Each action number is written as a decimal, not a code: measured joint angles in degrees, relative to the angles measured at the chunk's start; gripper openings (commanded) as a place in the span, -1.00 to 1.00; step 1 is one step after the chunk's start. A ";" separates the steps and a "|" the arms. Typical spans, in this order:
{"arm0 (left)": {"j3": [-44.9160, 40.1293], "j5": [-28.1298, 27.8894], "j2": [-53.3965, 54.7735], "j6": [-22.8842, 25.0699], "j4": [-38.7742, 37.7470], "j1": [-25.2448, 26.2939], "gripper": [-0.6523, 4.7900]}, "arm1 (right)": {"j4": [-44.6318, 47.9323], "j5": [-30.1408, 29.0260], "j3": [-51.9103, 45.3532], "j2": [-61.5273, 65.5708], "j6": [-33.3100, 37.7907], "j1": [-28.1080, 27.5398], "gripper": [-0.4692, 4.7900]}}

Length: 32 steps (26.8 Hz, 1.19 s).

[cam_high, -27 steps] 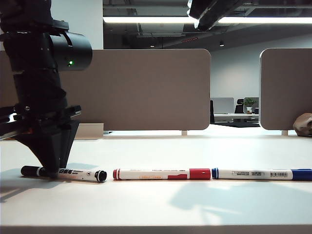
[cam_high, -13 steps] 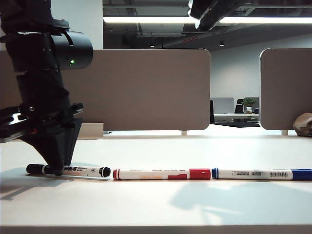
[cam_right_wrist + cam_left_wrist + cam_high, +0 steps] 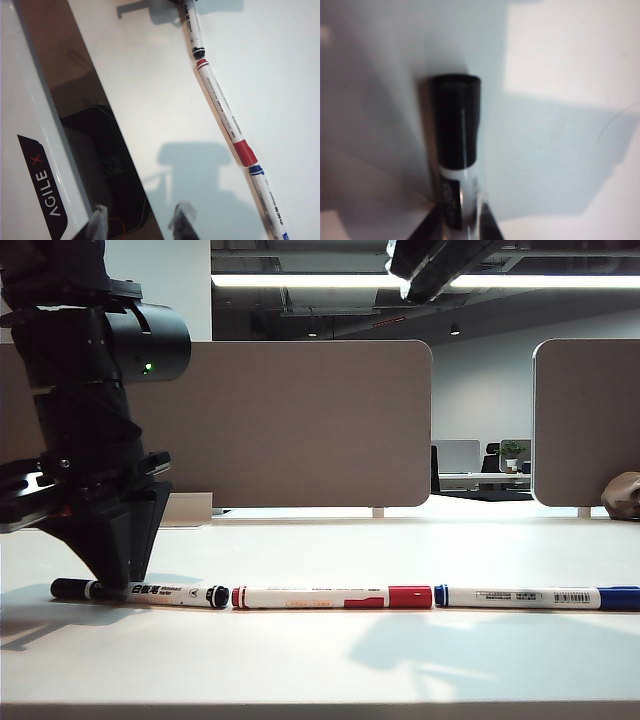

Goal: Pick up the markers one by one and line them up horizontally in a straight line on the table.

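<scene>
Placement of the last marker, with the left gripper just letting go.

Black marker (image 3: 140, 591) lies flat on the worktop (image 3: 320, 660) at the left end of the row, its right tip all but touching the red marker (image 3: 330, 597), which meets the blue marker (image 3: 535, 597) farther right (all three run in one straight line across the near part of the worktop). The left gripper (image 3: 108, 580) stands low over the black marker's left end; in the left wrist view its fingertips (image 3: 427, 231) flank the barrel with a sliver of gap, so I judge the grip released. The right gripper (image 3: 140, 222) hangs high over the right side, spread and empty. The row looks complete; next the left gripper should rise straight up without nudging the marker.
</scene>
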 measured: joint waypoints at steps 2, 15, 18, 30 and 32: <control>0.00 0.00 0.00 0.00 0.00 0.00 -0.43 | 0.00 0.00 0.00 0.00 0.00 0.00 -0.16; 0.00 0.50 0.00 0.20 -0.09 0.00 -0.45 | 0.00 0.00 0.00 0.00 0.00 0.00 -0.16; 0.00 0.74 0.00 0.20 -0.31 -0.02 -0.47 | 0.00 0.00 0.00 0.00 0.00 0.00 -0.16; 0.02 0.81 -0.02 0.20 -0.48 -0.46 -0.54 | 0.00 0.00 0.00 0.00 0.02 0.00 -0.16; 0.02 0.81 -0.02 0.20 -0.46 -0.46 -0.53 | -0.02 0.00 0.00 0.00 0.02 0.00 -0.16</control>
